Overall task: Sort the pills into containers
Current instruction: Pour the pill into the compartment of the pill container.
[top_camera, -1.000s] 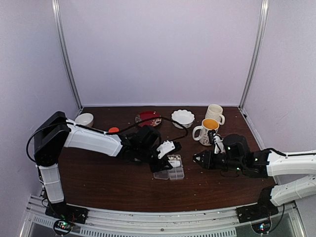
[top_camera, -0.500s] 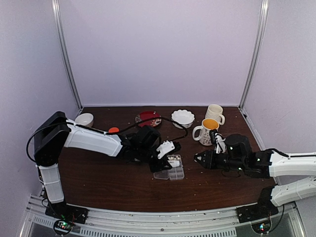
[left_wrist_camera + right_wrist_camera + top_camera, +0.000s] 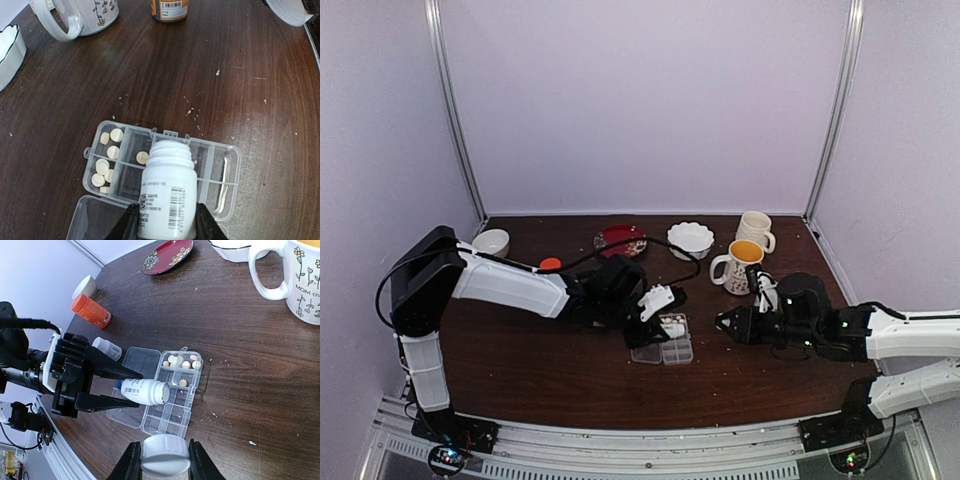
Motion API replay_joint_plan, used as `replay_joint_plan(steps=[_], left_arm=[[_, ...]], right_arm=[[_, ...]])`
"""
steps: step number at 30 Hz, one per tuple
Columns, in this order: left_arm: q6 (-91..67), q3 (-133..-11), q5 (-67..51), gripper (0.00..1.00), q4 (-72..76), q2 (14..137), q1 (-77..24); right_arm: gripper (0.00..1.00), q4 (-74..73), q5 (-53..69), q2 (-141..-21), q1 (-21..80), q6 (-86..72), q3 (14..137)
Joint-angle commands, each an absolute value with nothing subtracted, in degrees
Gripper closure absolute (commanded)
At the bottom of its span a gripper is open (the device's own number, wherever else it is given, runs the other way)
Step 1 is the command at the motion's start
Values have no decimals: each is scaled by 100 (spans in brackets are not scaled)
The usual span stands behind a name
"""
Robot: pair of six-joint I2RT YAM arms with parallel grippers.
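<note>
Left gripper [image 3: 166, 224] tips a white bottle [image 3: 167, 192] over the pill box [image 3: 226, 172]; right gripper [image 3: 164, 462] clamps a cap [image 3: 165, 452].

The box lies mid-table [image 3: 540, 370], a little toward the near edge, with its clear lid [image 3: 97, 220] swung open flat beside it. The left jaws are closed narrow on the bottle's body, which lies nearly level, its open mouth above the box's middle cells [image 3: 207, 155]. Round cream pills [image 3: 116, 135] sit in the cells at the box's end toward the back edge, several to a cell, and one lies alone in the next cell along. The right jaws pinch the round white cap by its rim, to the right of the box and apart from it. White crumbs [image 3: 217, 73] dot the wood.
</note>
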State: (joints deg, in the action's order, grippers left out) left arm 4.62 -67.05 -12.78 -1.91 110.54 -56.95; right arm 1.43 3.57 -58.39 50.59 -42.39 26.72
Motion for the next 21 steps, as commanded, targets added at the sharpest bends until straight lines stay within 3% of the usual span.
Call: replay_joint_plan(steps=[1,21], left_arm=[[426,-6757,-1106,100,-130,11119,-5654],[462,-6806,-1132,100,-323,11056,-5666]], right_arm=[[100,135,227,-5782,4997,-4170,2587],[100,290,565,-6038,4904,-4178,2660]])
